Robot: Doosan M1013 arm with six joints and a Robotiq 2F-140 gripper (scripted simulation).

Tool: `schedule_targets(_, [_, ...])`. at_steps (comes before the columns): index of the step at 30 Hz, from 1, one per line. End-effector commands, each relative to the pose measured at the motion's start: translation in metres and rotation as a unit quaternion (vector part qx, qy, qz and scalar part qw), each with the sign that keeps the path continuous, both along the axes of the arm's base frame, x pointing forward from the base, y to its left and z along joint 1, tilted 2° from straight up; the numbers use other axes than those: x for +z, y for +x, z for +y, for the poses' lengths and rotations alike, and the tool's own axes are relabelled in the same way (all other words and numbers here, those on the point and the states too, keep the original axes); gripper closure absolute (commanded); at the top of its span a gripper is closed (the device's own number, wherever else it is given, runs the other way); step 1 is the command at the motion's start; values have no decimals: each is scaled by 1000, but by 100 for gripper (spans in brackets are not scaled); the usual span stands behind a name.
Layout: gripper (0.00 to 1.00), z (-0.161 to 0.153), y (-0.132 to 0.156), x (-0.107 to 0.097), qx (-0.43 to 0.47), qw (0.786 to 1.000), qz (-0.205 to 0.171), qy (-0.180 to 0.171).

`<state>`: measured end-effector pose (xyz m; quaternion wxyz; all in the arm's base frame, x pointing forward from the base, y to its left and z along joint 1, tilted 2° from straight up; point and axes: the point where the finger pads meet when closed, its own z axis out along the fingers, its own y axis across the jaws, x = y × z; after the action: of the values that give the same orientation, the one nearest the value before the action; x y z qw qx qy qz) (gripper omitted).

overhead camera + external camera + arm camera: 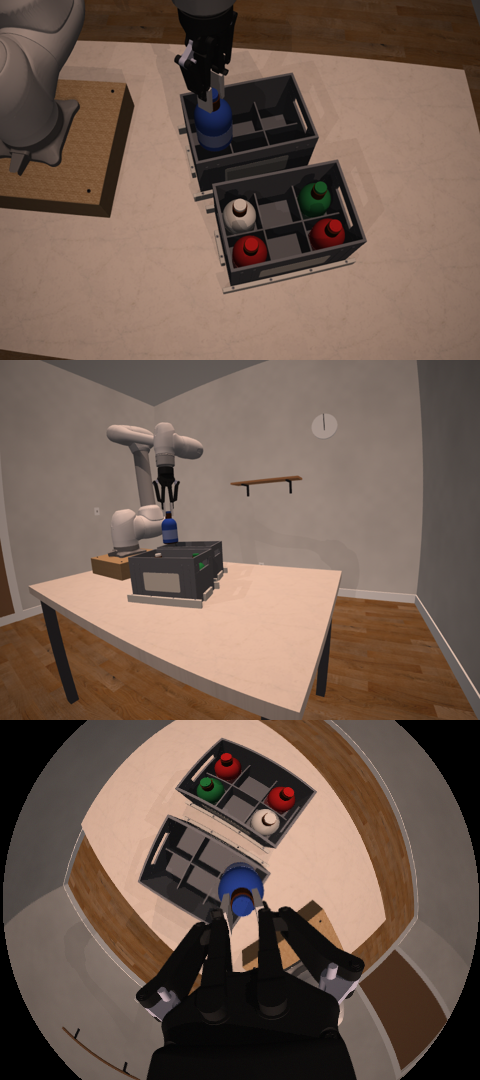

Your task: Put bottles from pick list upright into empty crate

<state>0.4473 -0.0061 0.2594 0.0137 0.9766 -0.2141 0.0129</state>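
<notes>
My gripper (213,101) (168,512) (242,900) is shut on the neck of a blue bottle (214,125) (169,530) (240,882) with a pale blue label. It hangs upright over the left end of the otherwise empty crate (300,151) (219,561) in the top view; its exact compartment and base clearance are unclear. The other crate (244,277) (189,577) holds a white bottle (239,221) (264,824), a green bottle (313,204) (210,792) and two red bottles (248,255) (323,235), all upright. Their labels are hidden. The pick list is not visible.
The crates stand close together, level, with fixed pale rails (310,270) (164,601) around them. The middle two compartments of the bottle crate are empty. The robot's wooden base block (87,155) (112,567) is left of the crates in the top view.
</notes>
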Motion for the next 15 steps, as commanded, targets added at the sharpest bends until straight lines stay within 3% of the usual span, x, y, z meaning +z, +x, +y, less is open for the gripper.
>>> schedule_targets(1, [100,3,-3,0,0,1000,0,0])
schedule_targets(15, [100,2,-4,0,0,1000,0,0])
